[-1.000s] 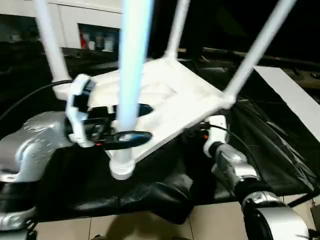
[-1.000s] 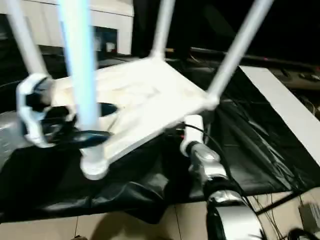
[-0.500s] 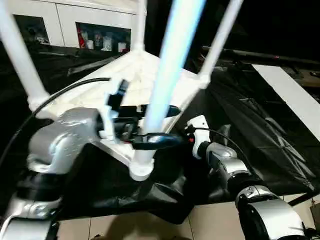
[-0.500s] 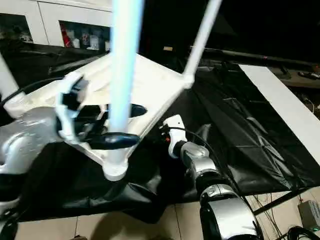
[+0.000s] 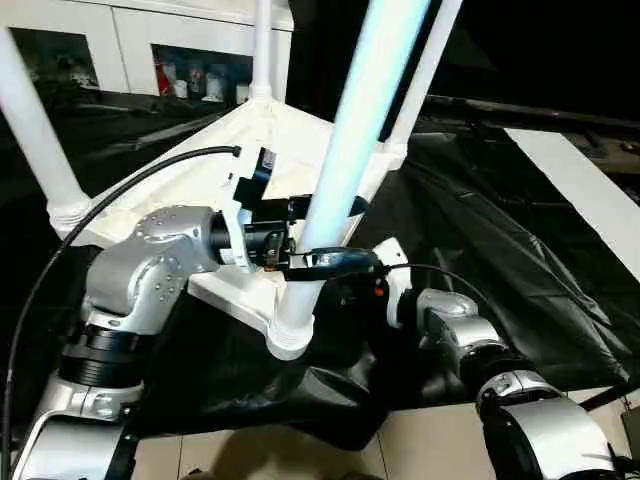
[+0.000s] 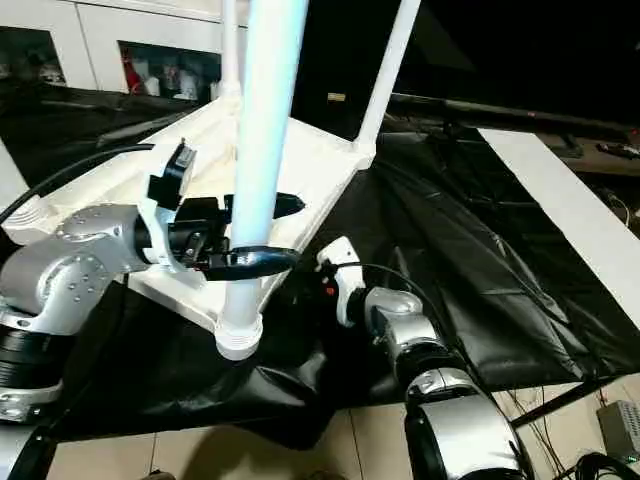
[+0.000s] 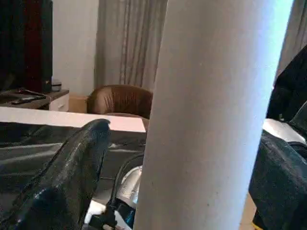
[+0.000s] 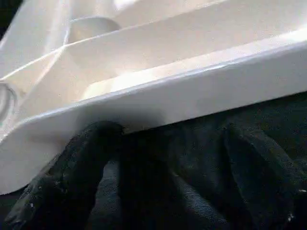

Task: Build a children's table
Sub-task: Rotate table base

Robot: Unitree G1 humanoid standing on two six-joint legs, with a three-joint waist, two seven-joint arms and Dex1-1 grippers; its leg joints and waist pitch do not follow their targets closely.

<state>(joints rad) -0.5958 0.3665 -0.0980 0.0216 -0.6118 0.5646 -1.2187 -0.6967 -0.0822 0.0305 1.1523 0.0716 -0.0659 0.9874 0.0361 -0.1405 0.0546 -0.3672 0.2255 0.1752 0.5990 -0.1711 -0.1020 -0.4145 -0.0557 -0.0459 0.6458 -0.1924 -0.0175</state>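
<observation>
The children's table lies upside down, its white top ribbed side up, with legs standing in its corner sockets. The near leg rises from the front socket. My left gripper is open, one black finger on each side of that leg; in the left wrist view a gap shows between one finger and the leg. My right gripper is open low on the black cloth, its fingers beside the top's rim.
Black cloth covers the work surface and hangs over its front edge. A flat white board lies at the right. White cabinets stand behind. A black cable arcs off my left arm. Tiled floor lies below.
The table has swung round, its near corner and leg shifting right with my left gripper around the leg. My left forearm has come in toward the middle.
</observation>
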